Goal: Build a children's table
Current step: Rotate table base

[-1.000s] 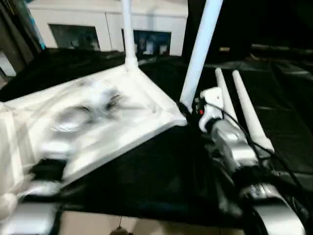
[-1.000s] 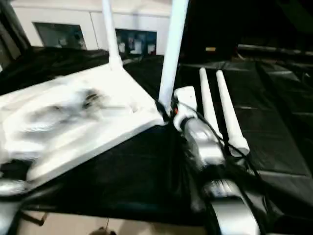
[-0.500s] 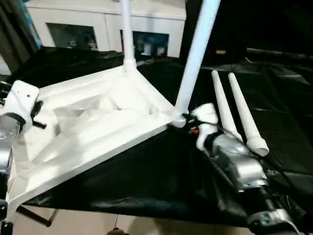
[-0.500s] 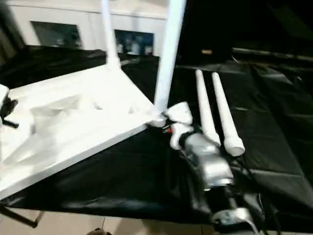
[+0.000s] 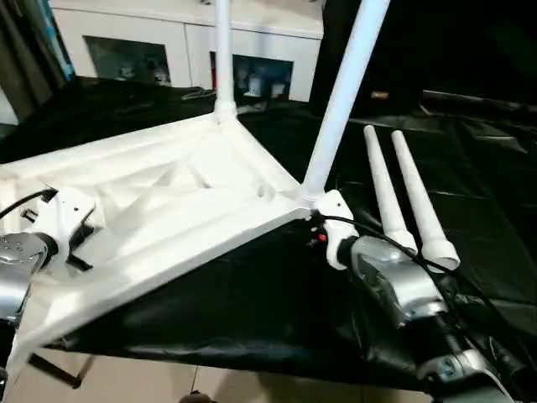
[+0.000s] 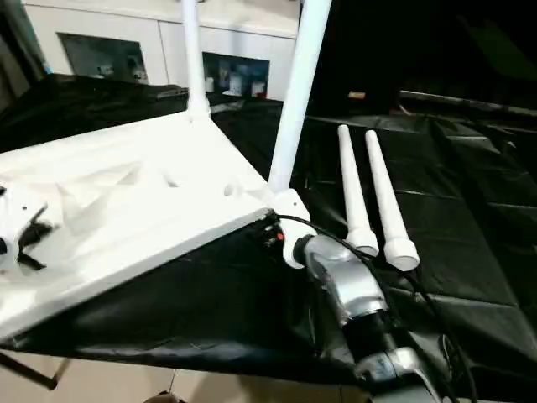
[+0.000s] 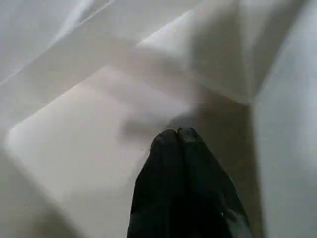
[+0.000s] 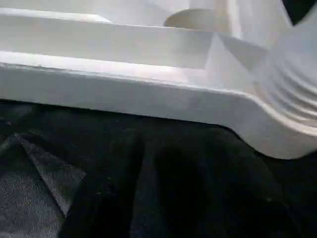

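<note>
Black cloth (image 5: pixel 277 294) covers the work surface, a white cabinet (image 5: pixel 168 42) behind it. From the head camera, the tabletop (image 5: pixel 168 210) lies underside up, tilted, its long axis running from near left toward the far right; two fitted legs (image 5: pixel 344 92) stand up from its corner sockets, and two loose legs (image 5: pixel 403 201) lie side by side on the cloth, wide ends toward the robot. Hollow plastic – likely light, stiff, a bit slippery; the ribs or rim look best to grasp. The right gripper (image 5: pixel 323 222) sits at the near corner socket.

Left wrist view: the left gripper (image 7: pixel 178 136) is pinched closed on nothing, over the ribbed underside.

Right wrist view: the rim and threaded socket – whether the right fingers are parted, I cannot tell.
</note>
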You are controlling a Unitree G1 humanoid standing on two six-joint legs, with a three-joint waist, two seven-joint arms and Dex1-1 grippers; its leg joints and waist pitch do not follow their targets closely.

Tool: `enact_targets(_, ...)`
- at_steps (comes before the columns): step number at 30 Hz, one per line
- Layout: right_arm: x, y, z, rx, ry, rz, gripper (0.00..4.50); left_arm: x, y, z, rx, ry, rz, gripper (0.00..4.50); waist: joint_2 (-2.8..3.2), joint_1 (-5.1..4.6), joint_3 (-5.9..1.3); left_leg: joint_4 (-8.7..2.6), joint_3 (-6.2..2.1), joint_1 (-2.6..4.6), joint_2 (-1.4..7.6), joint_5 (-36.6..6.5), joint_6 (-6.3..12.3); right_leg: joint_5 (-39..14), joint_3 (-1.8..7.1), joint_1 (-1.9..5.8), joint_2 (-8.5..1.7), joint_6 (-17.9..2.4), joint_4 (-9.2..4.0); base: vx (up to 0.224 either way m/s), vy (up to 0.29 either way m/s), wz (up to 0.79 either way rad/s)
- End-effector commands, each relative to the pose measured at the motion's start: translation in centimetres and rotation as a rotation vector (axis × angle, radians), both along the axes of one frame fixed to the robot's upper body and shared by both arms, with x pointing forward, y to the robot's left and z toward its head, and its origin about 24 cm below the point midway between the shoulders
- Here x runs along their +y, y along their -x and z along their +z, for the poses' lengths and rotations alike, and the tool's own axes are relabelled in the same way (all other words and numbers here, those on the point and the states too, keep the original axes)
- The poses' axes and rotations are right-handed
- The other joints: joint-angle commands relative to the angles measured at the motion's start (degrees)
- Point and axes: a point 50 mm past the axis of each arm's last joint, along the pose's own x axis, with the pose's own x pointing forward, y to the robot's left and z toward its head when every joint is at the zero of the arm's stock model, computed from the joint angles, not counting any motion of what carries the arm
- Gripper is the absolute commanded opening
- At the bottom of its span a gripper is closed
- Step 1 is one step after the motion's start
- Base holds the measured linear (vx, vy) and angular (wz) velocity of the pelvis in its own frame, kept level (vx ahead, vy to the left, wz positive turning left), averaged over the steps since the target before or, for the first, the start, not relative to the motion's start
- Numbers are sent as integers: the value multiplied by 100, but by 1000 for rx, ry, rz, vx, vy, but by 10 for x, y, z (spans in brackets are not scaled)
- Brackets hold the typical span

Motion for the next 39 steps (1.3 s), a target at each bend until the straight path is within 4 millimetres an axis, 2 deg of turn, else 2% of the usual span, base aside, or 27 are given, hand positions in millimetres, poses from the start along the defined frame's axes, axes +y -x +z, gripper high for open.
enact_targets(1,3,-7,3,-19,-15,-15,179,-12,2,-3,61,37,-84,0,212,-26,-363,-476,-70,144,152,-1492,-417,-492,310,234,-428,-1119,-419,0,0,0)
enact_targets(2,6,-9,2,-19,-21,-14,179,-15,3,-4,79,46,-118,0,200,-29,-363,-478,-72,140,150,-1502,-422,-496,313,243,-431,-1137,-417,0,0,0)
enact_targets(3,6,-9,2,-19,-21,-14,155,-15,3,-4,81,47,-121,0,202,-39,-360,-480,-71,139,147,-1485,-422,-472,313,245,-413,-1141,-413,0,0,0)
enact_targets(4,10,-13,1,-19,-20,-13,149,-21,4,-3,102,60,-178,0,228,-34,-363,-478,-69,150,150,-1471,-430,-390,311,235,-409,-1145,-406,0,0,0)
enact_targets(5,12,-16,1,-22,-16,-13,146,-25,4,-2,110,66,-228,0,210,-50,-365,-482,-71,142,140,-1459,-438,-380,305,254,-399,-1175,-398,0,0,0)
enact_targets(6,13,-17,1,-23,-14,-13,146,-27,4,-1,113,68,-250,0,217,-33,-368,-478,-70,154,144,-1451,-443,-377,306,244,-412,-1183,-401,0,0,0)
enact_targets(8,15,-20,1,-23,-12,-13,111,-32,6,0,134,88,-287,0,205,-39,-371,-472,-64,149,146,-1388,-435,-272,311,257,-404,-1197,-378,0,0,0)
enact_targets(9,18,-24,4,-33,-12,-12,108,-44,11,4,170,135,-406,0,188,-30,-370,-474,-58,154,147,-1377,-419,-270,310,252,-410,-1204,-388,0,0,0)
enact_targets(10,18,-24,4,-33,-12,-12,108,-44,11,4,170,135,-406,0,199,-38,-377,-471,-72,137,158,-1365,-431,-259,311,261,-436,-1236,-364,0,0,0)
enact_targets(12,21,-29,7,-48,-15,-4,83,-59,16,8,200,175,-516,0,208,-38,-369,-471,-47,155,151,-1338,-432,-226,308,252,-398,-1248,-372,0,0,0)
enact_targets(15,23,-34,11,-67,-12,-1,62,-78,17,10,212,203,-622,0,202,-38,-366,-469,-40,138,145,-1296,-412,-158,306,262,-397,-1274,-359,0,0,0)
enact_targets(16,23,-34,11,-67,-12,-1,52,-78,17,10,212,203,-622,0,174,-39,-372,-465,-39,131,143,-1262,-398,-173,308,276,-402,-1281,-349,0,0,0)
enact_targets(17,22,-36,12,-70,-11,-10,26,-86,18,10,219,217,-656,0,176,-40,-370,-462,-35,126,142,-1210,-388,-153,310,280,-403,-1271,-351,0,0,0)
enact_targets(18,20,-37,13,-73,-8,-21,26,-97,17,10,221,238,-699,0,168,-42,-368,-462,-31,129,143,-1189,-382,-148,312,281,-399,-1259,-354,0,0,0)
enact_targets(19,18,-39,13,-76,-6,-30,15,-108,15,10,219,258,-736,0,189,-41,-376,-452,-30,135,134,-1151,-385,-127,309,279,-391,-1260,-344,0,0,0)
enact_targets(22,17,-39,13,-77,-5,-34,7,-114,13,9,217,270,-755,0,174,-38,-381,-445,-24,124,128,-1099,-384,-75,306,294,-383,-1242,-344,0,0,0)
enact_targets(24,12,-40,13,-80,3,-39,7,-129,1,7,178,255,-787,0,202,-48,-379,-438,-25,123,115,-1127,-391,-108,308,299,-372,-1205,-357,0,0,0)
enact_targets(25,11,-40,12,-81,4,-40,7,-131,-1,7,171,252,-790,0,197,-38,-389,-422,-13,132,116,-1118,-383,-64,319,298,-377,-1206,-361,0,0,0)
enact_targets(28,7,-42,12,-93,14,-57,7,-141,-22,7,67,218,-751,0,253,-36,-395,-407,-20,120,95,-1112,-383,-19,310,305,-360,-1195,-370,0,0,0)
enact_targets(30,2,-44,14,-113,27,-83,7,-146,-34,8,8,196,-715,0,211,-44,-400,-411,-31,98,98,-1112,-356,-41,308,343,-369,-1192,-360,0,0,0)
enact_targets(31,-2,-46,16,-135,41,-118,7,-149,-44,9,-41,178,-672,0,228,-41,-399,-401,-29,102,95,-1086,-355,-50,308,332,-362,-1168,-368,0,0,0)
enact_targets(32,-5,-47,18,-145,48,-136,7,-150,-48,9,-62,168,-653,0,261,-25,-419,-380,-25,129,89,-1068,-354,20,309,323,-357,-1165,-369,0,0,0)
enact_targets(33,-8,-49,19,-159,57,-160,7,-150,-53,10,-86,150,-630,0,241,-29,-426,-381,-41,97,92,-990,-343,115,308,353,-365,-1170,-344,0,0,0)
enact_targets(35,-15,-52,25,-193,70,-218,7,-149,-61,10,-125,95,-588,0,262,-26,-421,-383,-64,69,95,-885,-332,184,290,364,-372,-1157,-334,0,0,0)
enact_targets(36,-19,-54,29,-214,77,-255,7,-147,-66,11,-149,57,-556,0,271,-28,-423,-375,-55,77,84,-873,-340,190,289,358,-356,-1147,-345,0,0,0)
enact_targets(37,-19,-54,29,-214,77,-255,7,-147,-66,11,-149,57,-556,0,245,-31,-436,-362,-53,75,80,-808,-336,301,293,375,-355,-1136,-321,0,0,0)
enact_targets(39,-28,-57,37,-241,112,-336,7,-143,-75,11,-197,-11,-499,0,258,-44,-441,-355,-59,68,78,-725,-309,420,287,380,-356,-1130,-312,0,0,0)
